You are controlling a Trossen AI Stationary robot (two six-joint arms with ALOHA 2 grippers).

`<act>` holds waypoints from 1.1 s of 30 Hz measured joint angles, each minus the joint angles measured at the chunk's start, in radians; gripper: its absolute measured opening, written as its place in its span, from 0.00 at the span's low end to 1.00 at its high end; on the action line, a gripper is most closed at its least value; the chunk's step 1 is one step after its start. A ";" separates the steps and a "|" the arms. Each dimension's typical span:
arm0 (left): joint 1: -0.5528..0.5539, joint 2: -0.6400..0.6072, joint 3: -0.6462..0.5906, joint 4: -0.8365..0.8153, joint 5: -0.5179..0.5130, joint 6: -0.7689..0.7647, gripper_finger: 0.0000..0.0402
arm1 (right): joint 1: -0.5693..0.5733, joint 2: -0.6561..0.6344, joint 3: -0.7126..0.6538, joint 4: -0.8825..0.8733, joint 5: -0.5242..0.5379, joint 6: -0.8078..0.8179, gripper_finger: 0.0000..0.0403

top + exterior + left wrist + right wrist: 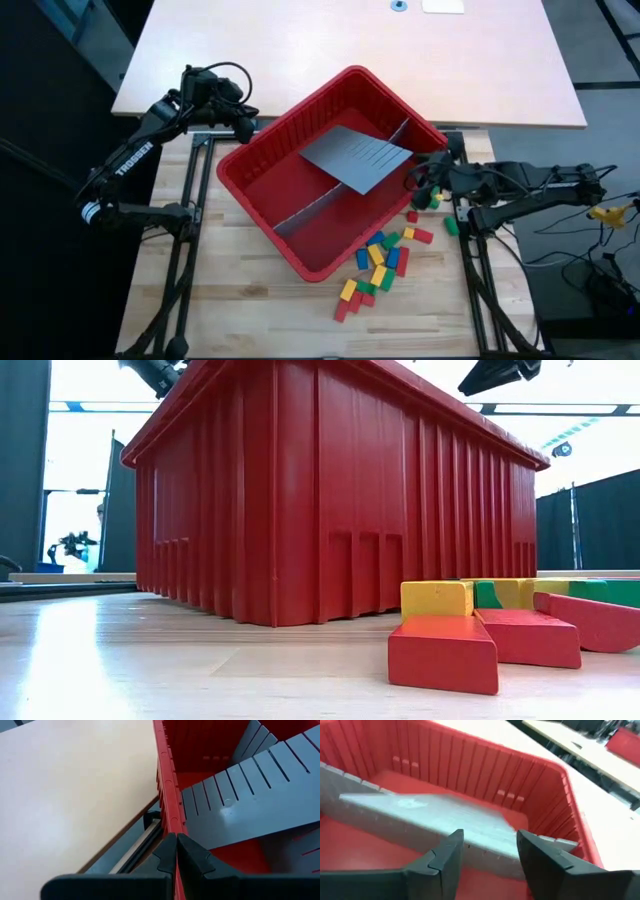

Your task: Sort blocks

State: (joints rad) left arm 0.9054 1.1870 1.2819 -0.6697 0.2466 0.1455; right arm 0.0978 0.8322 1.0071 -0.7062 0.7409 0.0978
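**Red bin with a closed claw above its rim, blocks scattered outside it**

Red plastic fills most of the scene: a big ribbed bin (330, 180) sits turned at an angle on a pale wooden tabletop (250, 310). Two flat grey slotted panels are inside it. One stands upright as a divider (318, 208) across the floor of the bin. The other (357, 157) lies loose and tilted on top of it.

The left claw (176, 852) is at the bin's far left rim. Its two dark fingers are together, with nothing between them. Both fingers are above the rim. The tilted grey panel lies just past this claw, inside the bin.

The right claw (490, 850) is at the opposite corner of the bin, just at the rim. Its fingers are spread apart with nothing between them. Ahead of it are the bin's interior and the grey panels.

The blocks (378, 262) are all outside the bin, on the tabletop. They lie in a loose pile against the bin's lower right wall, below and a little to the near side of the right claw. They are small bricks in red, green, blue and yellow, some touching or overlapping. A few more blocks lie closer to the right claw, just beside its arm. From table height, red, yellow and green blocks sit in front of the bin's wall.
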 joint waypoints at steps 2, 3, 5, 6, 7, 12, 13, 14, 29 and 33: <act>0.000 0.000 0.000 0.000 0.000 0.000 0.00 | 0.000 0.002 0.010 -0.003 0.002 -0.030 0.45; 0.000 0.000 0.000 0.000 0.000 0.000 0.00 | 0.000 0.007 0.021 -0.001 0.002 -0.045 0.45; 0.000 0.000 0.000 0.000 -0.001 0.000 0.00 | 0.000 0.022 0.049 0.002 0.001 -0.082 0.45; 0.000 0.000 0.000 0.000 -0.001 0.000 0.00 | 0.000 0.029 0.063 0.001 -0.002 -0.100 0.45; 0.000 0.000 0.000 0.000 -0.001 0.000 0.00 | 0.000 0.038 0.077 0.001 -0.010 -0.119 0.45; 0.000 0.000 0.000 0.000 -0.001 0.000 0.00 | 0.000 0.101 0.141 -0.050 -0.034 -0.167 0.45; 0.000 0.000 0.000 0.000 -0.001 -0.001 0.00 | 0.000 0.115 0.151 -0.074 -0.046 -0.169 0.45; 0.000 0.000 0.000 0.000 -0.001 -0.001 0.00 | 0.000 0.131 0.159 -0.094 -0.059 -0.170 0.45; 0.000 -0.001 0.000 -0.004 -0.001 -0.004 0.00 | 0.016 0.264 0.214 -0.220 -0.139 -0.266 0.45; 0.000 -0.001 0.000 -0.004 -0.001 -0.004 0.00 | 0.016 0.284 0.214 -0.224 -0.139 -0.278 0.45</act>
State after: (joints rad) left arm 0.9056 1.1858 1.2821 -0.6739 0.2455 0.1411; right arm 0.1135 1.1163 1.2213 -0.9298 0.6018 -0.1798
